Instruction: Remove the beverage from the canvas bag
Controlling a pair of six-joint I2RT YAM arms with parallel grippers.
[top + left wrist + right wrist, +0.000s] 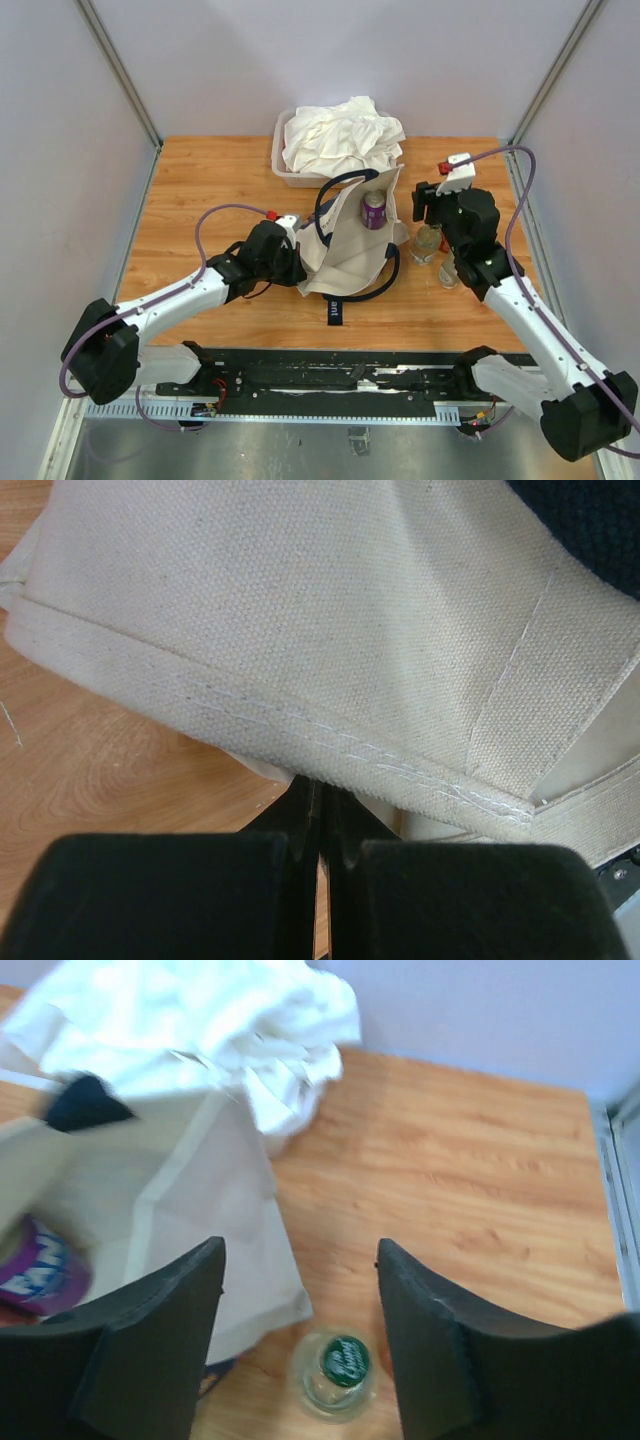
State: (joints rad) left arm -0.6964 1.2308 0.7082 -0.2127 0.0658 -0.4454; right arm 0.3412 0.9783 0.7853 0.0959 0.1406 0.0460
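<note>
The cream canvas bag [345, 250] lies in the middle of the table with its mouth held open. A purple beverage can [373, 210] stands inside it, seen also in the right wrist view as a purple can [40, 1270] at the left edge. My left gripper [292, 250] is shut, its tips pinched at the stitched hem of the bag [300, 630]. A clear bottle with a green cap [338, 1370] stands upright on the wood just right of the bag [190, 1220]. My right gripper [300, 1247] hangs open above that bottle [428, 243], touching nothing.
A clear plastic tub [281, 170] heaped with white cloth [340, 135] stands behind the bag. One navy strap handle trails onto the table in front. Another clear item [449, 270] sits beside the bottle. Walls close in on both sides.
</note>
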